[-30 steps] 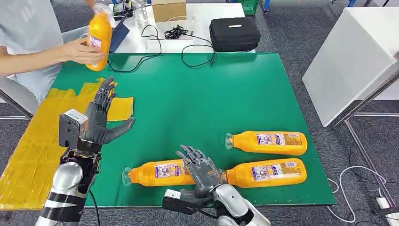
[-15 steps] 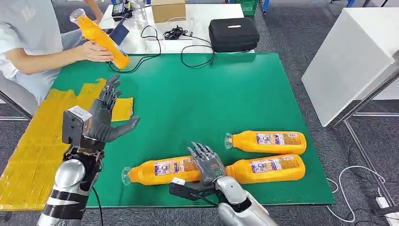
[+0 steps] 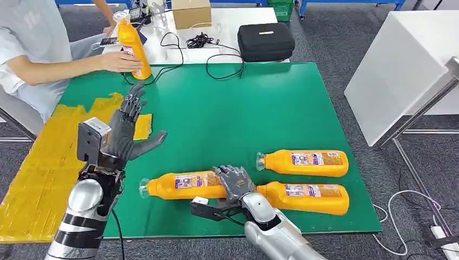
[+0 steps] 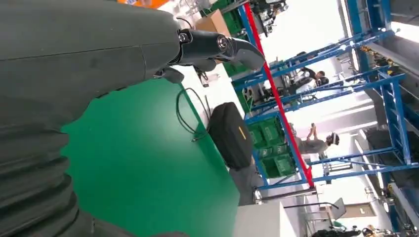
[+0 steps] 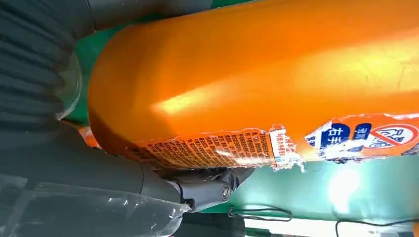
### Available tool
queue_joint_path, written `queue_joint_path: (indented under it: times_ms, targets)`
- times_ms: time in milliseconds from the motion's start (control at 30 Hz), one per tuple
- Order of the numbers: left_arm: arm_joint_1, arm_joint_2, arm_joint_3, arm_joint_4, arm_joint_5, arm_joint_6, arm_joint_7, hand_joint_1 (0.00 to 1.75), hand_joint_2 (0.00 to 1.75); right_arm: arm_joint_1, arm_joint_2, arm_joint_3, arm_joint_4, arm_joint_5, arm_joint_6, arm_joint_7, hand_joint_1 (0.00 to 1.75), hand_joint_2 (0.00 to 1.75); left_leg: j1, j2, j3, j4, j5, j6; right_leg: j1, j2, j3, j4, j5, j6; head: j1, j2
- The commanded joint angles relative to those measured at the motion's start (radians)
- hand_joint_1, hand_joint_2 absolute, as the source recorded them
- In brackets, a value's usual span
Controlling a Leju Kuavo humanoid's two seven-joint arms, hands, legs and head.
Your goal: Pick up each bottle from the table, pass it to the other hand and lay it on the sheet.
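Note:
Three orange bottles lie near the front edge of the green table (image 3: 243, 103). My right hand (image 3: 235, 185) grips the base end of the left one (image 3: 181, 186), fingers curled over it. In the right wrist view that bottle (image 5: 276, 69) is very close, with my fingers by its torn label. The other two bottles (image 3: 303, 163) (image 3: 308, 197) lie side by side to the right. My left hand (image 3: 125, 134) is raised with fingers spread and holds nothing, beside the yellow sheet (image 3: 38, 168); its fingers (image 4: 217, 47) reach out over the table.
A person at the far left corner holds a fourth orange bottle (image 3: 132, 46) upright. Behind the green table stand a black case (image 3: 265, 40), cables (image 3: 203, 39) and a cardboard box (image 3: 191, 12). A white table (image 3: 400, 65) stands to the right.
My right hand has closed over the left bottle's base and the bottle has shifted away from the front edge. The person has stood their bottle upright. My left hand has risen slightly.

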Motion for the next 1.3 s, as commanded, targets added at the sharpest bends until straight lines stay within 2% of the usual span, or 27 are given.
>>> queue_joint_path:
  times_ms: [33,100,233,367,533,633,767,933,1033,1133,1167,1233,1267,1300]
  targets:
    - [-0.023,-0.002,-0.027,0.054,0.006,0.002,0.004,0.00,1.75,0.023,0.001,-0.027,0.090,-0.006,-0.019,-0.011,1.75,1.75,0.000,-0.002,0.001,-0.001,0.000,0.000,0.001,-0.003,0.002,-0.001,-0.001,0.000,0.000,0.000]
    - [-0.022,-0.002,-0.026,0.053,0.006,0.002,0.004,0.00,1.75,0.027,0.000,-0.029,0.081,-0.005,-0.026,-0.011,1.75,1.75,0.001,-0.003,0.003,-0.002,-0.001,0.000,0.002,-0.004,0.004,-0.002,-0.001,0.000,0.000,0.000]
    - [-0.008,-0.005,-0.027,0.044,0.006,0.002,0.004,0.00,1.75,0.059,-0.002,-0.074,0.031,0.004,-0.116,-0.019,1.75,1.75,0.000,-0.002,0.001,-0.001,0.000,0.000,0.001,-0.003,0.002,-0.001,-0.001,0.000,0.000,0.000]
    - [-0.004,-0.005,-0.028,0.040,0.006,0.002,0.003,0.00,1.75,0.062,-0.004,-0.076,0.026,0.004,-0.115,-0.020,1.75,1.75,0.000,-0.003,0.000,-0.001,0.000,0.000,0.001,-0.004,0.002,-0.001,-0.001,0.000,0.000,0.000]
    - [0.054,-0.017,-0.027,-0.003,0.013,0.018,-0.019,0.00,1.75,0.166,-0.006,-0.250,-0.166,-0.031,-0.385,-0.084,1.75,1.75,0.000,-0.004,0.000,-0.001,-0.001,0.000,0.001,-0.004,0.002,-0.001,-0.002,0.000,0.000,0.000]
    - [0.107,-0.025,-0.033,-0.036,0.018,0.034,-0.039,0.00,1.75,0.249,-0.003,-0.387,-0.351,-0.110,-0.463,-0.172,1.75,1.75,-0.001,-0.006,-0.004,0.000,0.000,0.000,-0.001,-0.003,-0.001,0.000,-0.002,0.000,0.000,0.000]
    - [0.185,-0.043,-0.049,-0.084,0.025,0.055,-0.077,0.00,1.75,0.350,0.009,-0.519,-0.539,-0.241,-0.459,-0.246,1.75,1.75,-0.001,-0.006,-0.006,0.000,-0.002,0.000,-0.001,-0.004,-0.003,0.000,-0.003,0.000,0.000,0.000]
    - [0.287,-0.057,-0.124,-0.146,-0.030,0.087,-0.134,0.00,1.75,0.465,0.018,-0.605,-0.686,-0.317,-0.450,-0.280,1.75,1.75,-0.001,-0.007,-0.007,0.000,-0.004,0.002,-0.001,-0.005,-0.004,0.001,-0.006,0.003,0.000,0.000]
    - [0.297,-0.056,-0.147,-0.170,-0.028,0.112,-0.157,0.00,1.75,0.479,0.033,-0.619,-0.689,-0.350,-0.412,-0.292,1.75,1.75,0.000,-0.007,-0.005,0.001,-0.008,0.001,0.000,-0.006,-0.001,0.001,-0.008,0.003,0.000,0.000]
    - [0.283,-0.035,-0.176,-0.194,-0.017,0.110,-0.165,0.00,1.75,0.448,0.051,-0.605,-0.649,-0.407,-0.408,-0.345,1.75,1.75,-0.001,-0.006,-0.008,0.001,-0.007,0.002,-0.001,-0.003,-0.005,0.001,-0.006,0.003,0.000,0.000]
    - [0.273,-0.025,-0.179,-0.182,0.035,0.070,-0.142,0.00,1.75,0.432,0.055,-0.599,-0.630,-0.436,-0.399,-0.355,1.75,1.75,0.000,-0.004,-0.010,0.000,-0.006,0.003,-0.001,-0.002,-0.007,0.000,-0.004,0.003,0.000,0.000]
    - [0.231,0.031,-0.201,-0.108,0.260,-0.137,-0.047,0.00,1.75,0.398,0.049,-0.551,-0.595,-0.499,-0.366,-0.415,1.75,1.75,0.000,-0.004,-0.004,0.001,-0.009,0.002,0.000,-0.002,-0.002,0.001,-0.007,0.002,0.000,0.000]
    - [0.198,0.058,-0.209,-0.037,0.372,-0.251,-0.008,0.00,1.75,0.364,0.050,-0.515,-0.560,-0.528,-0.347,-0.435,1.75,1.75,0.000,-0.004,-0.007,0.000,-0.007,0.002,0.000,-0.002,-0.005,0.000,-0.005,0.002,0.000,0.000]
    - [0.182,0.059,-0.207,0.002,0.399,-0.280,-0.003,0.00,1.75,0.346,0.054,-0.502,-0.539,-0.542,-0.342,-0.439,1.75,1.75,-0.001,-0.004,-0.006,-0.001,-0.007,0.002,-0.001,-0.002,-0.003,0.000,-0.005,0.002,0.000,0.000]
